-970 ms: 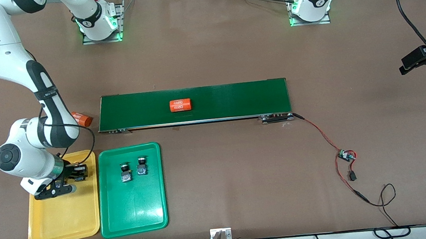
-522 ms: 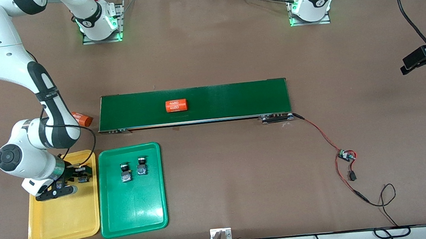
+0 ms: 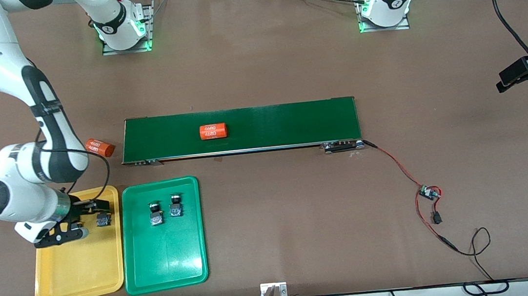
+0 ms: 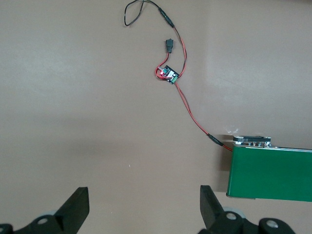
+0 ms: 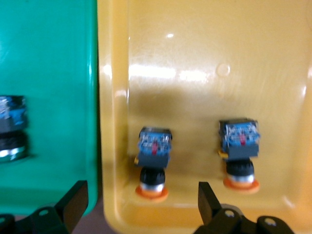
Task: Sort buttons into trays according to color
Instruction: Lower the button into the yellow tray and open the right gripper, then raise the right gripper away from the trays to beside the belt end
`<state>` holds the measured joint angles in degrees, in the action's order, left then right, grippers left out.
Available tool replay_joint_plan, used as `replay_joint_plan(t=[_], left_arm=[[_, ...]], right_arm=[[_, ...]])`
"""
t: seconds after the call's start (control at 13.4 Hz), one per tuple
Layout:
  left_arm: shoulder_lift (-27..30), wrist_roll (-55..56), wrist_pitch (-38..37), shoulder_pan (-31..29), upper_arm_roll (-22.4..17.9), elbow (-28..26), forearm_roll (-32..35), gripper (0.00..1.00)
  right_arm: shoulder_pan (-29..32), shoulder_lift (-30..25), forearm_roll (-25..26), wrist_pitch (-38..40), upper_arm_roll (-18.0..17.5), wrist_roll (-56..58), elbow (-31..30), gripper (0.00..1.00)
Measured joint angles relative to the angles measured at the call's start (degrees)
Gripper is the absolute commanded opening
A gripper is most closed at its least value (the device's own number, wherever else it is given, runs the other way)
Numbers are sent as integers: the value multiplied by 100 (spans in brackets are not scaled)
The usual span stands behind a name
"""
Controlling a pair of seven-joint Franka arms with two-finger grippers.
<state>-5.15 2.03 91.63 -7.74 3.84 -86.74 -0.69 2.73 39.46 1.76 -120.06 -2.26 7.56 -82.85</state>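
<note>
Right gripper (image 5: 139,207): we find fingers wide, holding nothing, over the glossy yellow tray (image 5: 204,44) corner.
Left gripper (image 4: 144,209): fingers wide, empty.
Orange-capped buttons (image 5: 153,161): two blocky bodies, released.

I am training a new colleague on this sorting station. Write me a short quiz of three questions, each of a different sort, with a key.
1. True or false: the green tray holds two buttons.
2. Where does the orange cylinder with white print lie? A) on the conveyor belt B) in the yellow tray C) in the green tray
3. Fill in: the right gripper is over the ___ tray, fingers open.

Key: 1 true; 2 A; 3 yellow. The two orange-capped buttons lie in the yellow tray. The left gripper waits open over bare table.
</note>
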Motion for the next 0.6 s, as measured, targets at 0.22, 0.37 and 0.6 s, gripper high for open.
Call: replay_joint_plan(t=[0.22, 0.37, 0.6], left_arm=[[0, 0, 0, 0, 0, -2, 0, 100], [0, 0, 0, 0, 0, -3, 0, 100], [0, 0, 0, 0, 0, -5, 0, 100]], right_arm=[[3, -687, -76, 1426, 3, -38, 176, 100], [3, -1265, -82, 2309, 3, -46, 181, 100], [2, -2077, -84, 2931, 2, -95, -72, 100]])
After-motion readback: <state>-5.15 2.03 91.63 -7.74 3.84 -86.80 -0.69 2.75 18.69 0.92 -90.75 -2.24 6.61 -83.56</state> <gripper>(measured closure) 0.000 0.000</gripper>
